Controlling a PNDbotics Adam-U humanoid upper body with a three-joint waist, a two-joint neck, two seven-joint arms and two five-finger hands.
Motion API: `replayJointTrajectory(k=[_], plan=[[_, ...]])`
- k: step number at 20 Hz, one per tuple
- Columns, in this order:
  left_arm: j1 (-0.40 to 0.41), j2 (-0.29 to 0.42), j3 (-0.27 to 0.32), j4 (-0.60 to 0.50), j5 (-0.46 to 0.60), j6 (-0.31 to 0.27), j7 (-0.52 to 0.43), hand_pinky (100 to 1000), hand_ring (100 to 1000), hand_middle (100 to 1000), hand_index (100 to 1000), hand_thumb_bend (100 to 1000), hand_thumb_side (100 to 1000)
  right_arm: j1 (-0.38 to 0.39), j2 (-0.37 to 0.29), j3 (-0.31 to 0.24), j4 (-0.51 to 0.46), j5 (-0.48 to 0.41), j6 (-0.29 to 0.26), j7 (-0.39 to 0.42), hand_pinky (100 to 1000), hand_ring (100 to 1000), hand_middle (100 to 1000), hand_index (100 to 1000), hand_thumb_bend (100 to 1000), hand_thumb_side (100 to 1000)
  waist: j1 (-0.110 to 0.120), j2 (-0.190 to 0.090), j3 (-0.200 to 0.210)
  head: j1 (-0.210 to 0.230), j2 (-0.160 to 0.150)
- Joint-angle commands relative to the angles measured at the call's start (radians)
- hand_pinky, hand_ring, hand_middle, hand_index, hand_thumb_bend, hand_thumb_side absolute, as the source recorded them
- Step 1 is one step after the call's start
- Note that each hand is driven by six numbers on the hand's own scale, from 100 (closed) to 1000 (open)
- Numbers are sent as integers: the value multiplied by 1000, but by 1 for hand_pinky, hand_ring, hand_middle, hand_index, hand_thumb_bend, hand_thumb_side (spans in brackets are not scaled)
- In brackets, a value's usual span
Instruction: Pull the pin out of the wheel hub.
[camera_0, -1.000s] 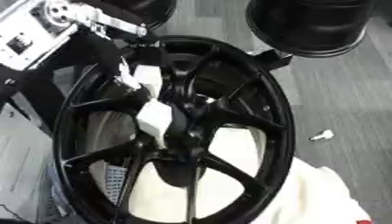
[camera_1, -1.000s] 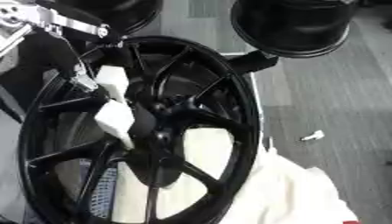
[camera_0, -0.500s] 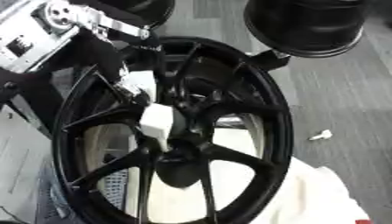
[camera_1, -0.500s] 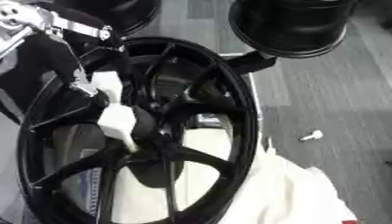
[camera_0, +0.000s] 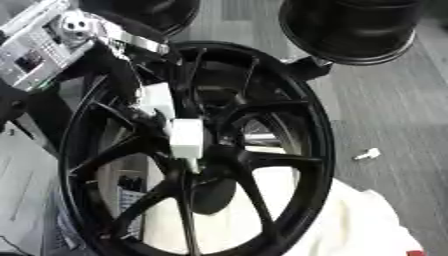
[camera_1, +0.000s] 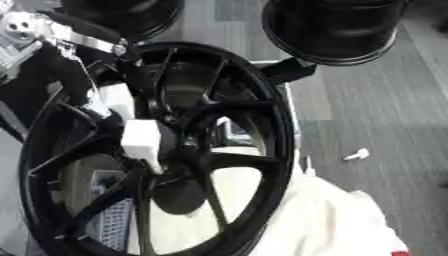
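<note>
At hub centre | left hand (camera_0: 166, 117) fingers at wheel hub (camera_0: 210, 150) | closure unclear

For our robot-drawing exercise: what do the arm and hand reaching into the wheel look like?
The left arm is black with silver metal joints and brackets. The left hand is black with blocky white covers.

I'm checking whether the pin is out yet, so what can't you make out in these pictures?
- The pin: no view shows it; the left hand covers the wheel hub.
- Left hand's fingers: hidden behind its white covers, both views.
- Small white object on the floor: too small to identify.
- Right hand: in no view.
</note>
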Motion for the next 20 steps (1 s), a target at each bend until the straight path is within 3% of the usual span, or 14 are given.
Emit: replayJointTrajectory(k=[1, 5, 9, 15, 16, 20], plan=[[-20, 12, 23, 9, -15, 13, 2, 782, 739, 682, 818, 542, 316, -11, -19, -21, 3, -3, 1, -11, 881, 822, 744, 799, 100, 616, -3, -16, -3, 3, 5], [-27, 7, 28, 2, 0, 22, 2, 781, 739, 678, 818, 571, 361, -8, -19, -21, 6, -2, 1, -18, 881, 822, 744, 799, 100, 613, -4, -15, -2, 3, 5], [-41, 3, 24, -15, 16, 23, 2, 778, 737, 670, 801, 571, 349, -10, -17, -21, 8, 6, 0, -18, 881, 822, 744, 799, 100, 614, -3, -16, -2, 4, 5], [-44, 0, 14, -27, 13, 20, 2, 747, 657, 555, 716, 503, 174, -9, -15, -25, 12, 16, 0, -25, 882, 823, 745, 799, 100, 617, -2, -17, -4, 4, 5], [-43, 0, 11, -27, 12, 19, 2, 739, 636, 529, 690, 474, 100, -9, -14, -26, 12, 17, 0, -26, 882, 822, 745, 799, 100, 619, -1, -18, -4, 5, 5], [-43, 2, 12, -33, 19, 22, 2, 693, 564, 426, 578, 435, 100, -8, -13, -27, 16, 21, 0, -31, 882, 823, 745, 799, 100, 622, 0, -19, -4, 5, 5]])
